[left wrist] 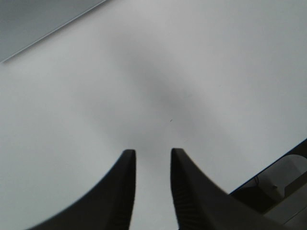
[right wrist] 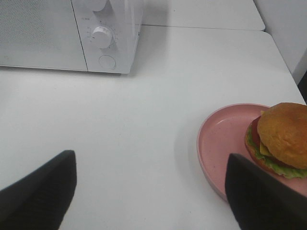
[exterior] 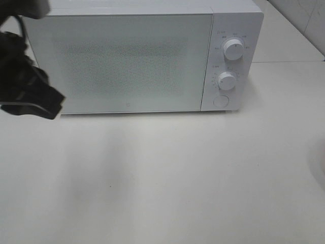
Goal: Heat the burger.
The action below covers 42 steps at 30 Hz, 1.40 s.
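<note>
A white microwave [exterior: 137,56] stands on a white table [exterior: 167,178], its door [exterior: 119,61] shut. Two round knobs [exterior: 233,50] sit one above the other on its control panel, a round button [exterior: 221,101] below them. A pink plate [right wrist: 225,139] lies on the table, well apart from the microwave.

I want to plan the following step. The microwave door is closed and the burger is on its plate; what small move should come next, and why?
Probably the left pincer, beside the microwave's left edge with its jaws slightly apart and empty, should reach for the closed door's edge to pull it open. The burger sits on the pink plate, outside, while the right pincer stands open above the table, holding nothing.
</note>
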Each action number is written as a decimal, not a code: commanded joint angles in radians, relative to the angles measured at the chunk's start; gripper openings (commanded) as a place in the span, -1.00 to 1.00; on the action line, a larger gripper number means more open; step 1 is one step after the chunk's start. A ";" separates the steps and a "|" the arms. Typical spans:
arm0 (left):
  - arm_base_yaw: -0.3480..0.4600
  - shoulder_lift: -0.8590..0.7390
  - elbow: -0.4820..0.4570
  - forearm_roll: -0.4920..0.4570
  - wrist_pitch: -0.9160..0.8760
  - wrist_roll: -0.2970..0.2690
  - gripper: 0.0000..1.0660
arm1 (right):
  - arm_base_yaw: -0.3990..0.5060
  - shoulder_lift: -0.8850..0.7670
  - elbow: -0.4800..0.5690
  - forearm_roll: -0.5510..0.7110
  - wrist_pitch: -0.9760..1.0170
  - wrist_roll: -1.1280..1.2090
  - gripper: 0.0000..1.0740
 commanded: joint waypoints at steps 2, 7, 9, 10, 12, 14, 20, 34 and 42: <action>0.148 -0.128 0.077 0.017 0.084 0.012 0.59 | -0.006 -0.030 0.002 0.007 -0.004 0.003 0.41; 0.465 -0.318 0.212 -0.008 0.108 0.228 0.97 | -0.006 -0.030 0.002 0.007 -0.004 0.002 0.41; 0.517 -0.352 0.240 -0.025 0.115 0.252 0.97 | -0.006 -0.030 0.002 0.007 -0.004 0.002 0.41; 0.568 -0.437 0.299 -0.073 0.116 0.265 0.97 | -0.006 -0.030 0.002 0.007 -0.004 0.002 0.41; 0.588 -0.485 0.332 -0.088 0.116 0.267 0.97 | -0.006 -0.030 0.002 0.007 -0.004 0.002 0.41; 0.613 -0.575 0.394 -0.105 0.133 0.264 0.97 | -0.006 -0.030 0.002 0.007 -0.004 0.002 0.41; 0.624 -0.888 0.489 -0.125 0.187 0.221 0.97 | -0.006 -0.030 0.002 0.007 -0.004 0.003 0.41; 0.624 -1.329 0.497 -0.056 0.183 0.181 0.96 | -0.006 -0.030 0.002 0.007 -0.004 0.003 0.41; 0.624 -1.319 0.497 -0.033 0.180 0.144 0.96 | -0.006 -0.025 0.002 0.008 -0.004 0.001 0.41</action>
